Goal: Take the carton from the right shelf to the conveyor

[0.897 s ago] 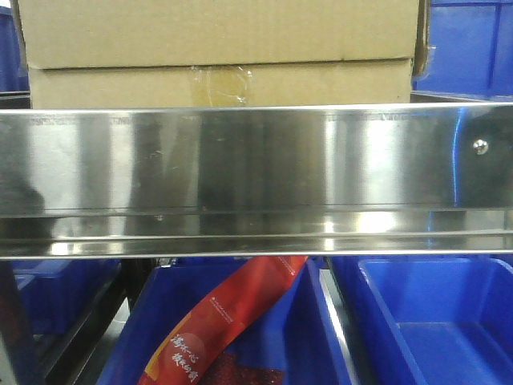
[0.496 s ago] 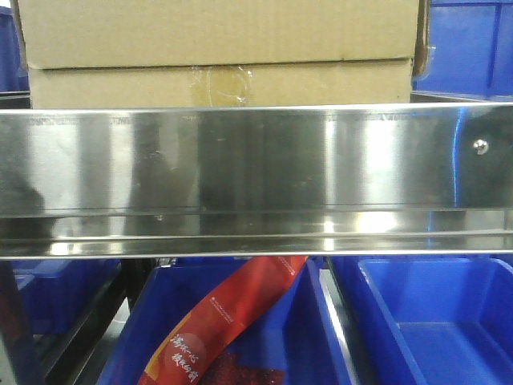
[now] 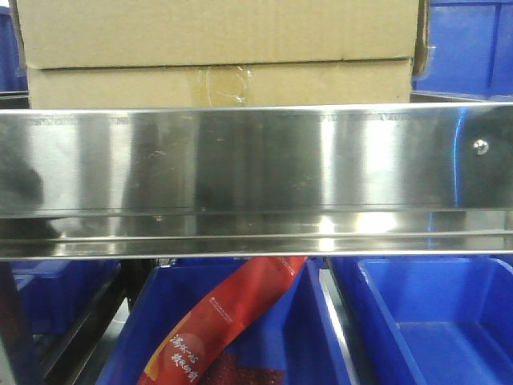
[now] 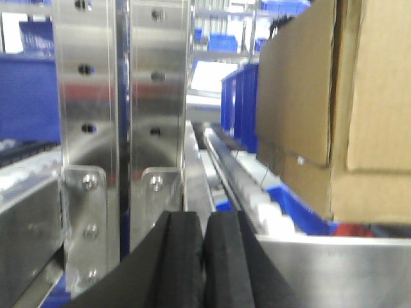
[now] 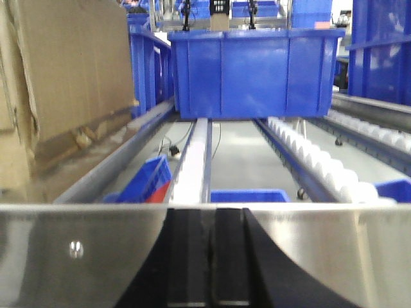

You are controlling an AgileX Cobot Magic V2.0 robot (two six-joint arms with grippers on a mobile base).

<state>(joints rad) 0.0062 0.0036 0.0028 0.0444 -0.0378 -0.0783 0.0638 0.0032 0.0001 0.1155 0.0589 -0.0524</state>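
The carton (image 3: 220,48) is a big plain brown box standing on the right shelf, right behind the shelf's shiny steel front rail (image 3: 240,160), which has a small screw (image 3: 480,145). The left wrist view shows the carton (image 4: 308,96) to the right of my left gripper (image 4: 204,219), whose black pads are pressed together, empty. The carton (image 5: 70,77) stands to the left in the right wrist view. My right gripper (image 5: 211,215) is shut and empty, low in front of the rail (image 5: 96,256). The conveyor is out of view.
Blue bins (image 3: 437,321) sit under the rail, one holding a red packet (image 3: 216,329). A large blue bin (image 5: 253,70) stands farther back on the shelf, beside white roller tracks (image 5: 314,160). An upright steel post (image 4: 122,96) rises just left of the left gripper.
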